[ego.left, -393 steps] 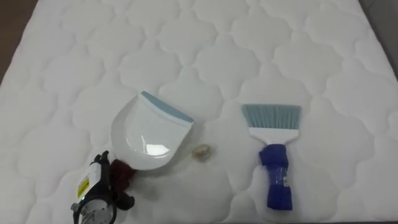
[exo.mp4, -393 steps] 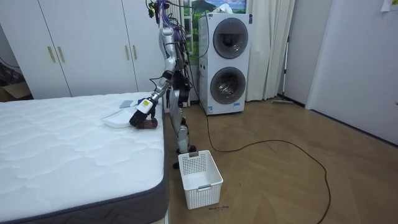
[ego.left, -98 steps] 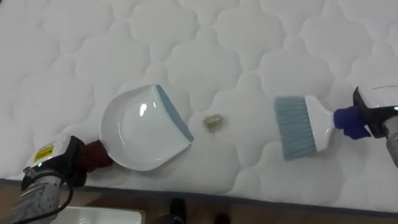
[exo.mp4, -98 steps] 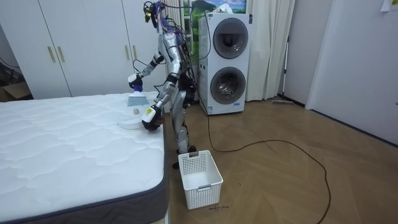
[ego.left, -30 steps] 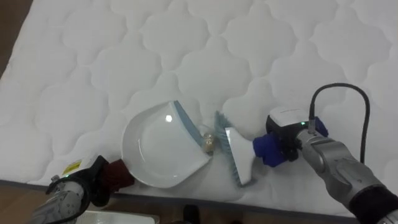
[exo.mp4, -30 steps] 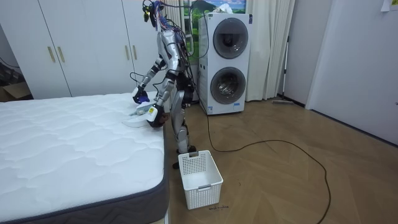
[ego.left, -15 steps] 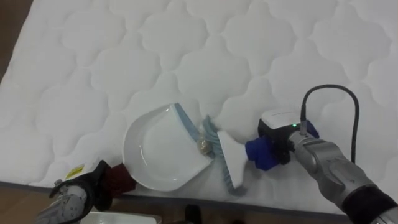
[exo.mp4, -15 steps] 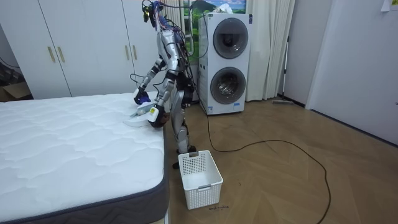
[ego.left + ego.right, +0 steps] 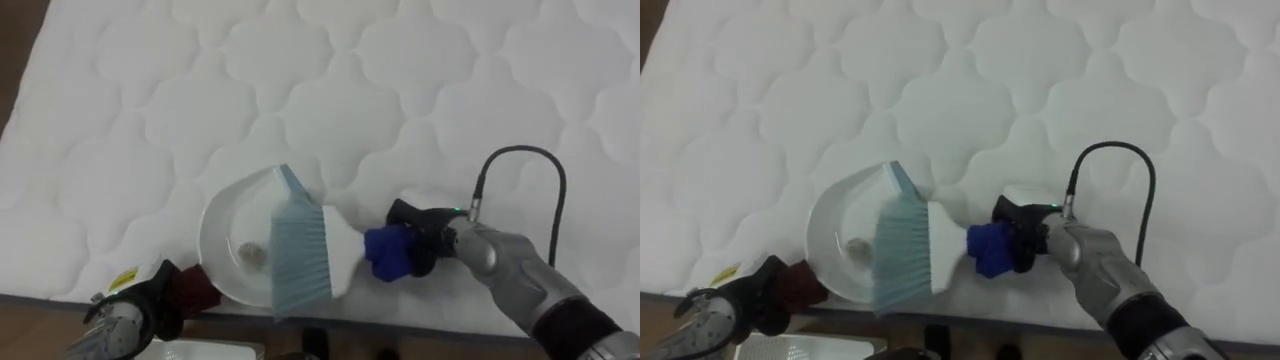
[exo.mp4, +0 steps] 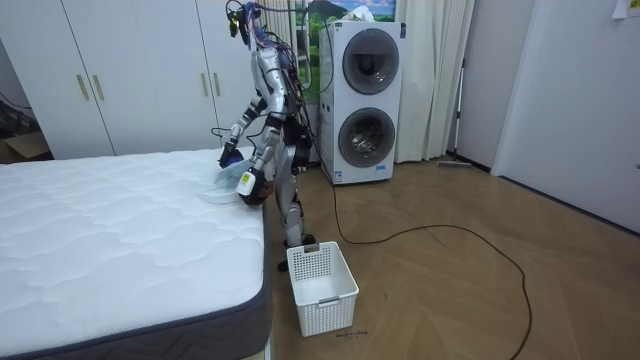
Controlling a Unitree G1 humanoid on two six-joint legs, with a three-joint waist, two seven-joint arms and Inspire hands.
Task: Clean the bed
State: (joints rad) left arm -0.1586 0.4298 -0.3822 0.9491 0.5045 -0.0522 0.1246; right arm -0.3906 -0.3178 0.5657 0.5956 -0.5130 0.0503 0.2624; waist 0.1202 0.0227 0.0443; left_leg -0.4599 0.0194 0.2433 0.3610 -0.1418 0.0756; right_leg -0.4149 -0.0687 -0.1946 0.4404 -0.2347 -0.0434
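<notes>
A white dustpan (image 9: 232, 232) with a blue lip lies near the mattress's front edge. Its dark red handle (image 9: 192, 290) sits in my left hand (image 9: 140, 312), whose fingers are curled round it at the lower left. My right hand (image 9: 445, 243) is shut on the blue handle of a brush (image 9: 390, 252). The brush's pale blue bristles (image 9: 300, 258) reach over the pan's lip into the pan. A small beige scrap (image 9: 252, 255) lies inside the pan, just left of the bristles. In the room view I stand at the bed's corner, bent over the pan (image 10: 222, 185).
The white quilted mattress (image 9: 330, 90) stretches away beyond the pan; its front edge (image 9: 470, 332) runs just below the brush. A white basket (image 10: 321, 286) stands on the wooden floor beside the bed. A stacked washer and dryer (image 10: 365, 100) stands behind me.
My right hand has swept the brush leftward over the pan's lip. The beige scrap has gone from the lip into the pan. The left hand keeps hold of the pan.
</notes>
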